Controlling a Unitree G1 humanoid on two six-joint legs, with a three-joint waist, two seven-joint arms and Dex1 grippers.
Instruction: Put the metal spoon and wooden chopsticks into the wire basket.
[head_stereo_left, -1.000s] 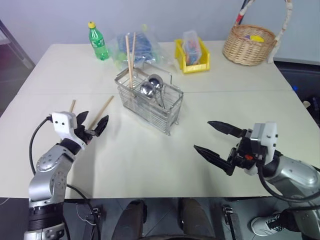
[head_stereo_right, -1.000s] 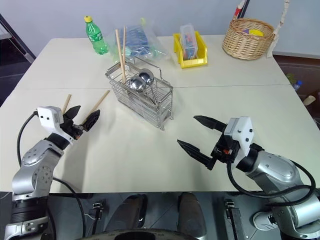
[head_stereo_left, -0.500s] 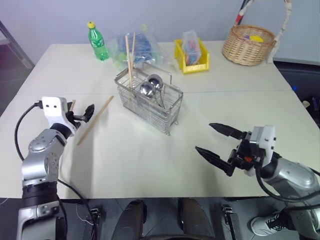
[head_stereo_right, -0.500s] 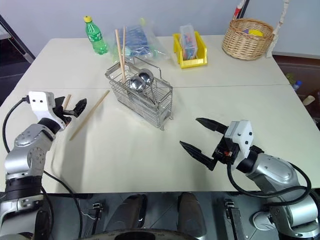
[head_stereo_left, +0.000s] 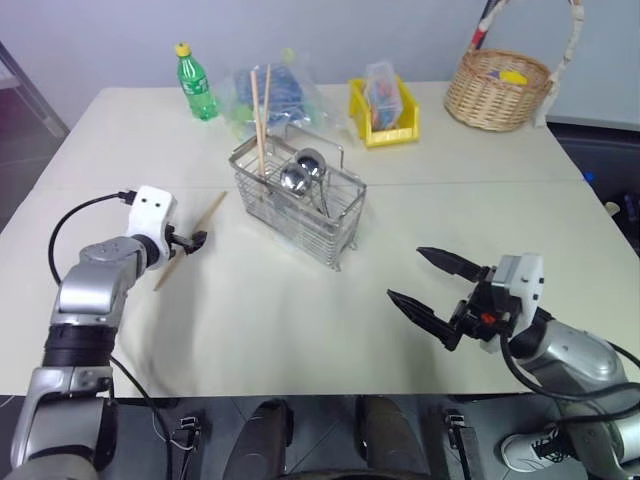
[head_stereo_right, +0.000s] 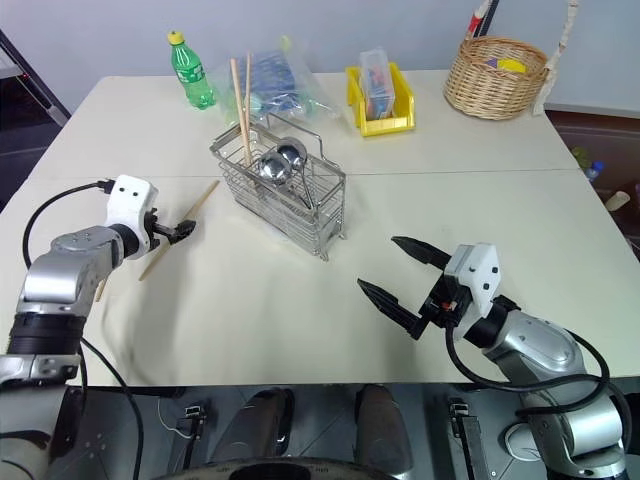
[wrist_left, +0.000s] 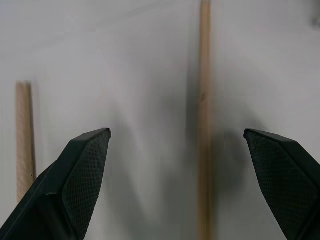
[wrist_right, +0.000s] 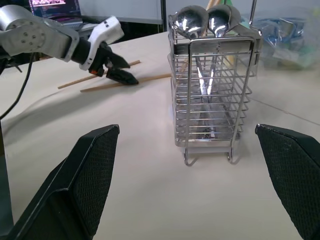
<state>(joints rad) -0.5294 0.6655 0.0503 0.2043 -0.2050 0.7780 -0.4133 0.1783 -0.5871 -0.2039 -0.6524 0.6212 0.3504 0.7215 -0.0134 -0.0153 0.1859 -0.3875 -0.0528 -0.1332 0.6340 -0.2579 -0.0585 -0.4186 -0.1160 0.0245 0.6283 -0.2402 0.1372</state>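
The wire basket (head_stereo_left: 300, 215) stands at the table's middle. Two metal spoons (head_stereo_left: 294, 178) stand in it bowls up, and two wooden chopsticks (head_stereo_left: 259, 115) stick up from its far corner. Another chopstick (head_stereo_left: 212, 210) lies flat on the table to the basket's left. My left gripper (head_stereo_left: 192, 241) is open and tilted down over this chopstick (wrist_left: 204, 100), which runs between the fingers, apart from both. A second loose chopstick (wrist_left: 23, 130) lies just outside one finger. My right gripper (head_stereo_left: 405, 274) hovers open and empty to the right of the basket, nearer the table's front.
Along the far edge stand a green bottle (head_stereo_left: 197, 82), a clear bag of blue items (head_stereo_left: 280, 92), a yellow bin (head_stereo_left: 386, 115) and a round wicker basket (head_stereo_left: 497, 90). The pale table (head_stereo_left: 300, 320) lies bare between my arms.
My left gripper has swung forward and tipped downward, coming to straddle the loose chopstick on the table. The right gripper has stayed put and open.
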